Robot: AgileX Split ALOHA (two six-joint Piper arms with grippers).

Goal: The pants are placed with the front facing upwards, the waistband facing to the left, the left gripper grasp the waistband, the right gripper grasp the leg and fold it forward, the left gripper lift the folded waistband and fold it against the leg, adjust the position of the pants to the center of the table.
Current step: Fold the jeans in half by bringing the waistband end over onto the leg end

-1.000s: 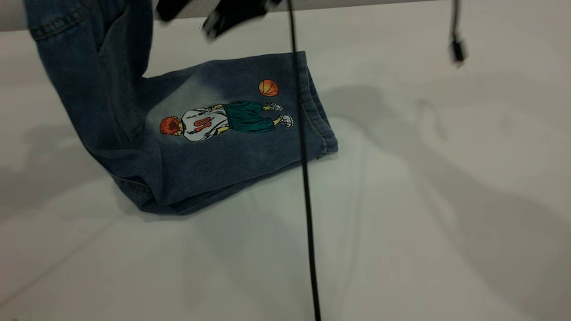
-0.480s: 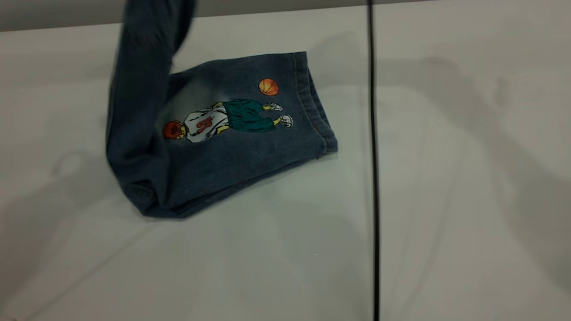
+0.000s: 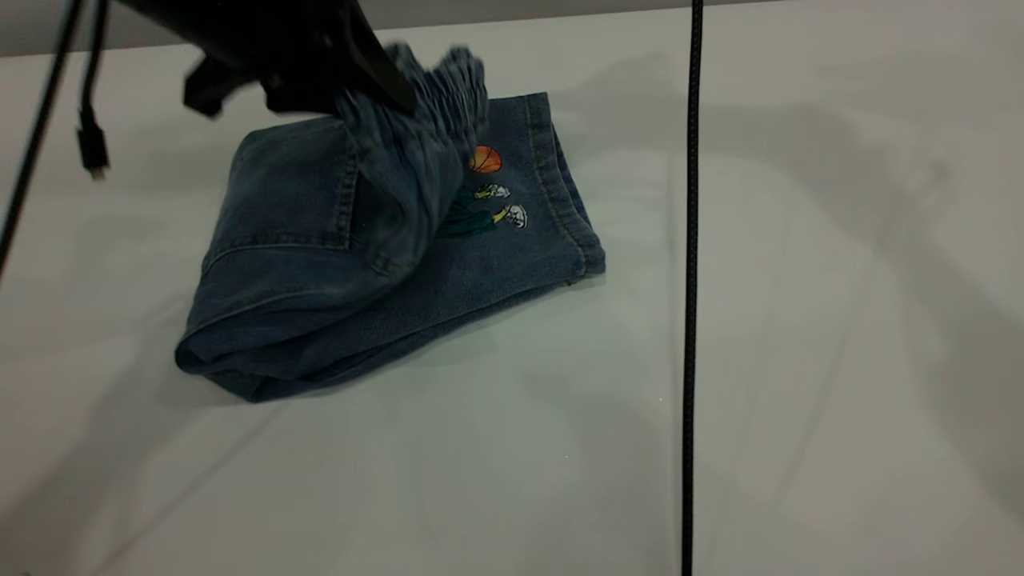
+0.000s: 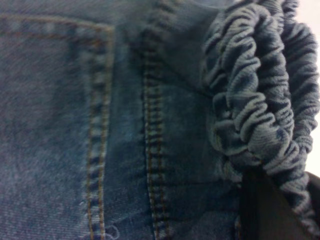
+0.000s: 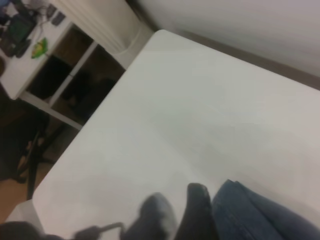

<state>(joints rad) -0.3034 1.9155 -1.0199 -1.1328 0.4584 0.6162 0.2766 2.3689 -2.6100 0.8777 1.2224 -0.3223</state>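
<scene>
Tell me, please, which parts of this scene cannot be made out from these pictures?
- Left gripper fingertips: exterior view, buried in the waistband and motion-blurred.
- Basketball-player print: exterior view, mostly covered by the folded-over pants.
- Right gripper: right wrist view, cut off by the frame edge and blurred; absent from the exterior view.
- Table edges: exterior view, mostly out of frame.
</scene>
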